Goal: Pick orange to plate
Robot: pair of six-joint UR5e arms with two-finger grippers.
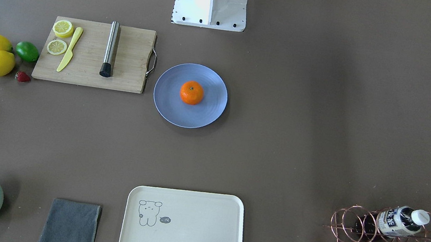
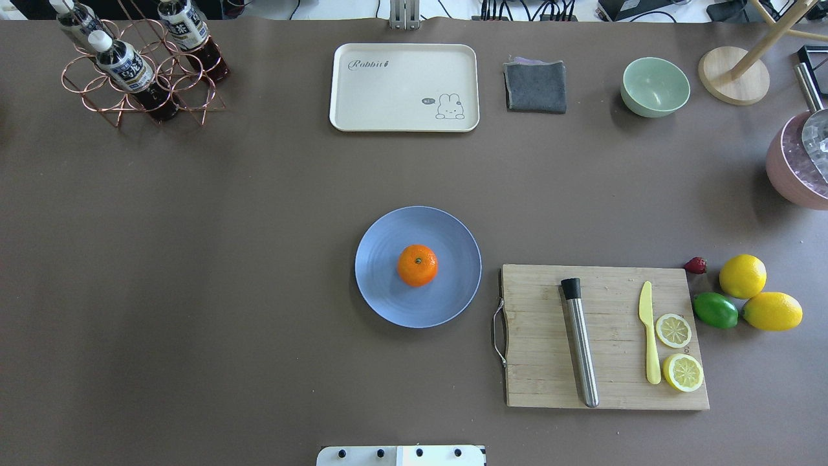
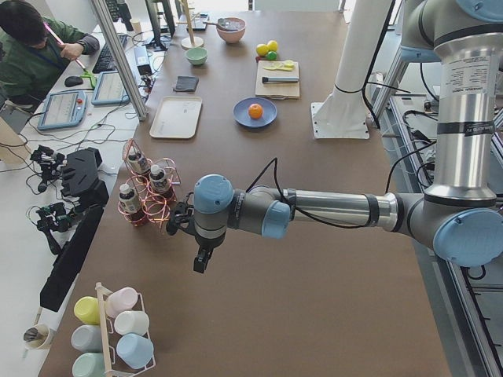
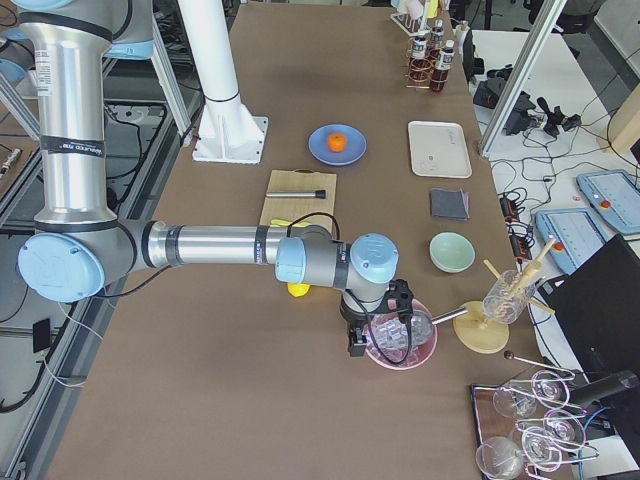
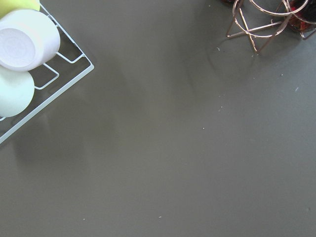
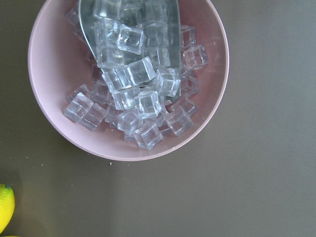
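The bright orange [image 1: 191, 92] rests near the middle of the blue-grey plate [image 1: 166, 108], stem dimple up, at the table's centre; the overhead view shows the same orange [image 2: 417, 265] on the plate [image 2: 381, 294]. Neither arm is near it. In the exterior left view my left gripper [image 3: 203, 265] hangs over bare table beside the copper bottle rack [image 3: 149, 196], far from the plate [image 3: 242, 120]. In the exterior right view my right gripper [image 4: 356, 345] hovers at the pink bowl of ice [image 4: 405, 345]. I cannot tell whether either gripper is open or shut.
A wooden cutting board [image 2: 550, 362] with a steel muddler, a yellow knife and lemon slices lies right of the plate. Beyond it are two lemons [image 2: 742, 276], a lime and a strawberry. At the far edge stand a cream tray [image 2: 404, 87], a grey cloth and a green bowl [image 2: 654, 86].
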